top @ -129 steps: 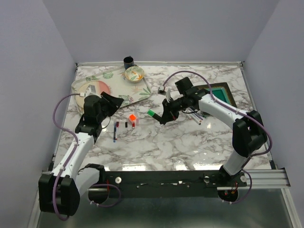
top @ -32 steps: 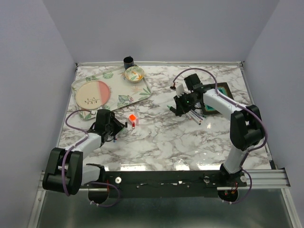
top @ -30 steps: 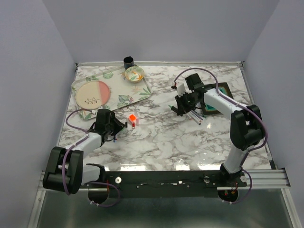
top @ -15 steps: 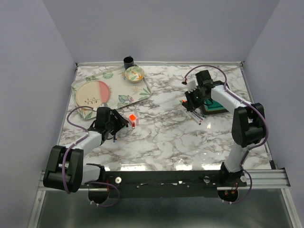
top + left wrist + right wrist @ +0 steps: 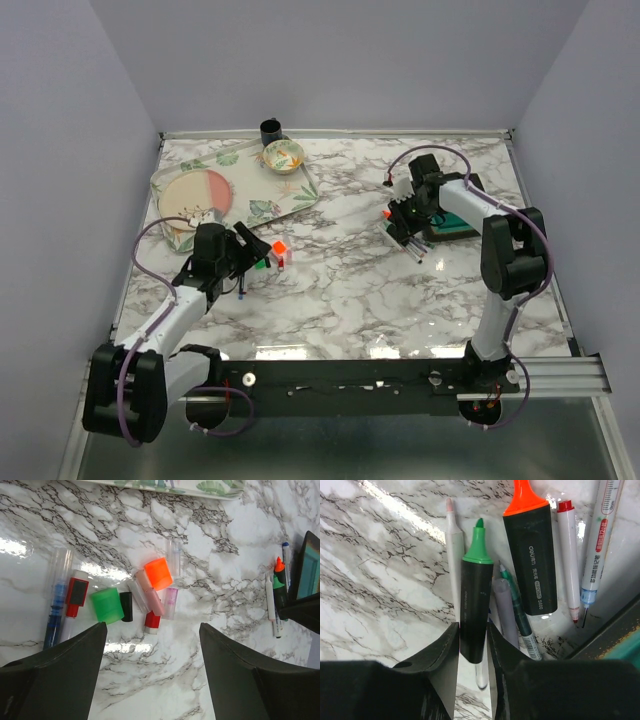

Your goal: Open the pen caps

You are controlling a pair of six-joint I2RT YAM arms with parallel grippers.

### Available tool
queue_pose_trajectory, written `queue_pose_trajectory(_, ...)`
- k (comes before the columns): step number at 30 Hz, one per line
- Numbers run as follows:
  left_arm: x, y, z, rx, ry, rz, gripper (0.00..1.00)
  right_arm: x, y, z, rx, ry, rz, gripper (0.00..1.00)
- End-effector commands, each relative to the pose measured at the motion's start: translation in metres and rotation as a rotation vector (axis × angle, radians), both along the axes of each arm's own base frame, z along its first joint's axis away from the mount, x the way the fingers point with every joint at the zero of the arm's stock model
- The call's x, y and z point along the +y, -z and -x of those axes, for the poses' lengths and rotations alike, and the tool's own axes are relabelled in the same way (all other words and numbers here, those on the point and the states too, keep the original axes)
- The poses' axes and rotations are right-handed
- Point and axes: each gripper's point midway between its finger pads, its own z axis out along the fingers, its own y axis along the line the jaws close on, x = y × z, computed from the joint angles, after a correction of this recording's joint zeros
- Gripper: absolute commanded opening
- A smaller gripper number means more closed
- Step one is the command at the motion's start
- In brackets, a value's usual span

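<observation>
Several loose pen caps lie together on the marble: a green cap (image 5: 107, 605), an orange cap (image 5: 158, 573), a red cap (image 5: 152, 621), a black one (image 5: 126, 606) and a pink one (image 5: 155, 601). My left gripper (image 5: 151, 632) (image 5: 250, 252) hovers open just short of them, holding nothing. The pens lie in a row by the teal box. The uncapped green highlighter (image 5: 475, 605) rests among them, with my right gripper (image 5: 473, 627) (image 5: 404, 218) open around its rear end, the jaws close to both sides. Beside it lie the uncapped orange highlighter (image 5: 530, 570) and thin pens.
A blue pen (image 5: 55, 615) and a red clip piece (image 5: 76, 592) lie left of the caps. A leaf-patterned tray (image 5: 290, 195) carries a plate (image 5: 195, 197) and a bowl (image 5: 283, 155). A black cup (image 5: 270, 129) stands behind it. The teal box (image 5: 458, 212) borders the pens.
My left gripper opened wide and drew back; the green cap now lies free with the other caps. My right arm carried the green highlighter right to the pen row and its jaws loosened.
</observation>
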Motion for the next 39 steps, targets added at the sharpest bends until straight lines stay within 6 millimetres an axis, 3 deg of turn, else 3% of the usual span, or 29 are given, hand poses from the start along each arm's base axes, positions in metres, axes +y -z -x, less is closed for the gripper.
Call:
queue_pose_trajectory(1,0.011,-0.016,0.003,-0.049,0.0,-0.074,0.83,-0.005,-0.002,-0.007,-0.008,0.01,0.025,0.37)
queue_pose_trajectory(7,0.029,-0.014,0.012,-0.056,-0.057,-0.147,0.82,-0.004,-0.013,-0.008,-0.03,0.005,0.014,0.43)
queue_pose_trajectory(12,0.051,0.0,0.018,0.013,-0.138,-0.235,0.77,0.002,-0.048,-0.01,-0.128,-0.028,-0.04,0.45)
queue_pose_trajectory(16,0.059,0.009,0.016,0.061,-0.156,-0.286,0.62,0.018,-0.072,-0.002,-0.173,-0.091,-0.138,0.45)
queue_pose_trajectory(18,0.062,0.013,0.015,0.084,-0.16,-0.314,0.59,0.025,-0.082,0.003,-0.185,-0.119,-0.182,0.45)
queue_pose_trajectory(19,0.063,0.014,0.014,0.086,-0.161,-0.322,0.54,0.026,-0.084,0.004,-0.187,-0.122,-0.192,0.45)
queue_pose_trajectory(27,0.068,0.033,0.016,0.165,-0.143,-0.406,0.42,0.034,-0.095,0.01,-0.189,-0.152,-0.248,0.45)
queue_pose_trajectory(30,0.069,0.042,0.017,0.198,-0.131,-0.445,0.33,0.036,-0.097,0.012,-0.188,-0.156,-0.26,0.45)
queue_pose_trajectory(39,0.065,0.061,0.021,0.284,-0.1,-0.476,0.32,0.039,-0.102,0.014,-0.188,-0.163,-0.279,0.45)
